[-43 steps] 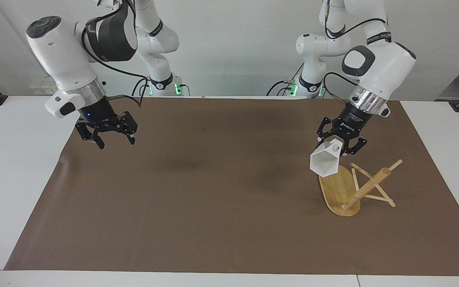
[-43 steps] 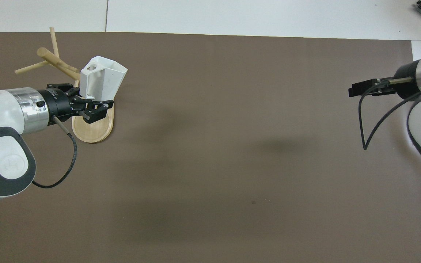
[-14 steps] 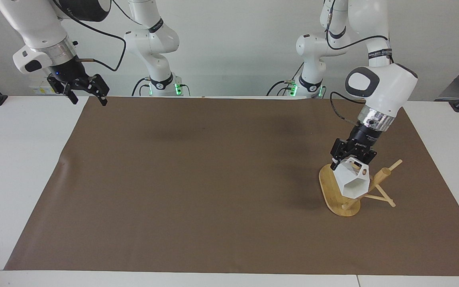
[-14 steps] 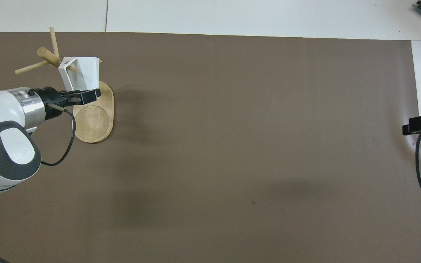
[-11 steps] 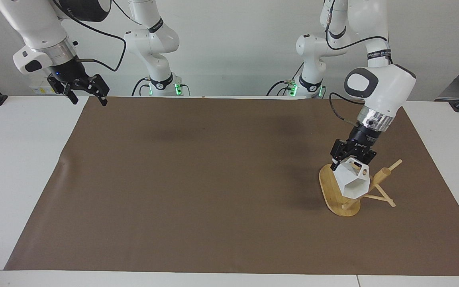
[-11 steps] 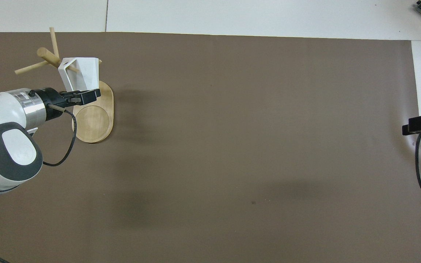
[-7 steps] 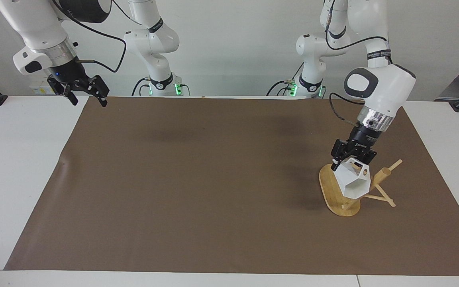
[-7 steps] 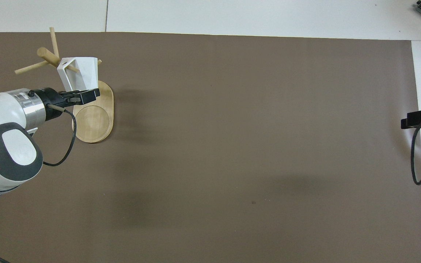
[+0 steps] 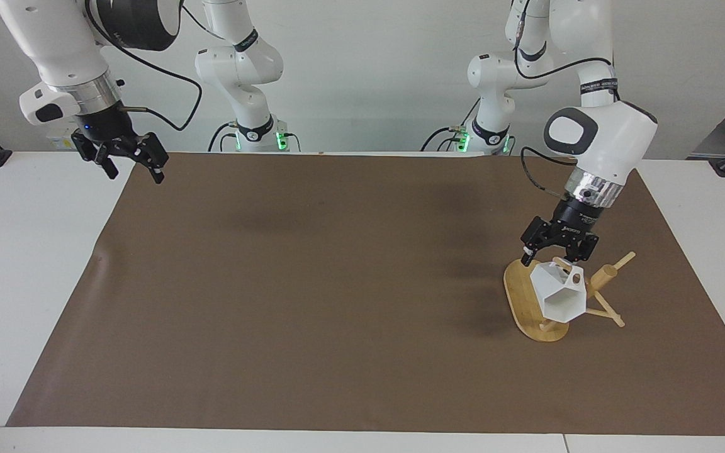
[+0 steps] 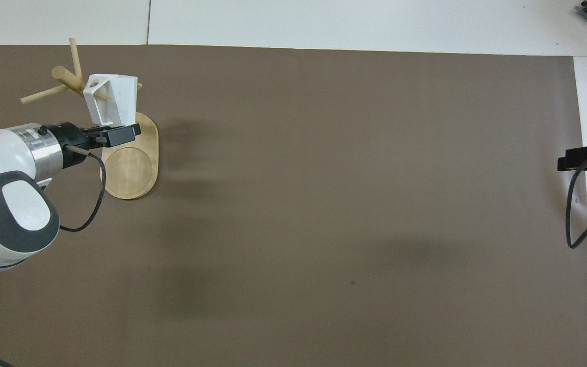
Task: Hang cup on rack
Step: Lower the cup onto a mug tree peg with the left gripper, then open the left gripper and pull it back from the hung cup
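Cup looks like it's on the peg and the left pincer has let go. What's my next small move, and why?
Probably lift the left pincer straight up and back, away from the cup. It stands open just above the cup, whose handle hole is threaded on a peg of the rack, so the cup seems to hang unaided. A sideways move might knock it. The right pincer waits open over the table's edge.

The cup (image 9: 561, 294) is small, matte white and faceted, with a six-sided rim and a blocky handle pierced by a round hole. It hangs tilted on the rack (image 9: 540, 301), a thin peg passing through the handle hole (seen most clearly from overhead), its open mouth facing away from the robots. The rack is light bamboo: a flat oval base, a thick round post, thin crossed pegs. It stands on the brown mat toward the left arm's end of the table.
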Available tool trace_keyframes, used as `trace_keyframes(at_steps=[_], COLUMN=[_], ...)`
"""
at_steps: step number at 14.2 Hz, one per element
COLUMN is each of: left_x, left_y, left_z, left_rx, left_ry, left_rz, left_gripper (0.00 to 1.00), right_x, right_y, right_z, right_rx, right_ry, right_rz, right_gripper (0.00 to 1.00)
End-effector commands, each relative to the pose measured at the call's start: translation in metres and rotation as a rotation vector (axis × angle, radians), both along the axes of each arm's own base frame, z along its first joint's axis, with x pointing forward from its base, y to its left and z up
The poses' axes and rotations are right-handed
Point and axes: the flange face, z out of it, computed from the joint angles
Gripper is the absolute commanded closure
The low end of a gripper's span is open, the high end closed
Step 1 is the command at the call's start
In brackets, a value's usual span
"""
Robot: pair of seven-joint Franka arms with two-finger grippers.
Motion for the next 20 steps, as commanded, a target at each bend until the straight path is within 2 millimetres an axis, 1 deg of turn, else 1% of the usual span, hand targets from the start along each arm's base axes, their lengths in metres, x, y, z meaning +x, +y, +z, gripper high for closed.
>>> trace_keyframes(at_steps=[1,2,4,5,6,10,12,13,14,15,16,18,19,20], left_x=[-0.006,-0.007,-0.012,-0.013,-0.015,-0.026,-0.024,-0.024,-0.025,-0.025,-0.027,-0.04,-0.049,-0.055], left_y=[0.0,0.002,0.002,0.011,0.012,0.008,0.004,0.004,0.01,0.011,0.008,0.002,-0.004,-0.01], left_z=[0.008,0.01,0.02,0.026,0.032,0.051,0.059,0.062,0.066,0.074,0.078,0.086,0.095,0.098], left_rx=[-0.05,-0.048,-0.019,-0.005,0.016,0.091,0.161,0.176,0.198,0.232,0.271,0.34,0.378,0.409], left_ry=[0.049,0.055,0.058,0.058,0.061,0.07,0.049,0.053,0.048,0.027,0.018,-0.006,-0.036,-0.062], left_rz=[0.1,0.096,0.064,0.064,0.047,-0.024,-0.089,-0.124,-0.176,-0.261,-0.383,-0.631,-0.761,-0.89], left_gripper=[0.0,0.0,0.0,0.0,0.0,0.0,0.0,0.0,0.0,0.0,0.0,0.0,0.0,0.0], right_x=[-0.013,-0.013,-0.014,-0.014,-0.014,-0.014,-0.015,-0.015,-0.015,-0.015,-0.015,-0.015,-0.015,-0.015], right_y=[-0.001,-0.002,-0.003,-0.002,-0.003,-0.001,0.0,0.0,-0.001,-0.001,-0.001,-0.001,-0.001,-0.001], right_z=[-0.001,-0.002,-0.002,-0.001,-0.002,0.001,0.0,0.0,0.0,0.0,0.0,0.0,0.0,0.0], right_rx=[-0.016,-0.018,-0.019,-0.017,-0.014,-0.003,0.001,0.001,0.001,0.001,0.001,0.001,0.001,0.001], right_ry=[-0.004,-0.001,0.001,-0.001,0.002,0.002,0.01,0.01,0.01,0.01,0.01,0.01,0.01,0.01], right_rz=[-0.012,0.007,0.042,0.04,0.038,0.036,0.043,0.043,0.042,0.04,0.042,0.04,0.042,0.042], right_gripper=[0.0,0.0,0.0,0.0,0.0,0.0,0.0,0.0,0.0,0.0,0.0,0.0,0.0,0.0])
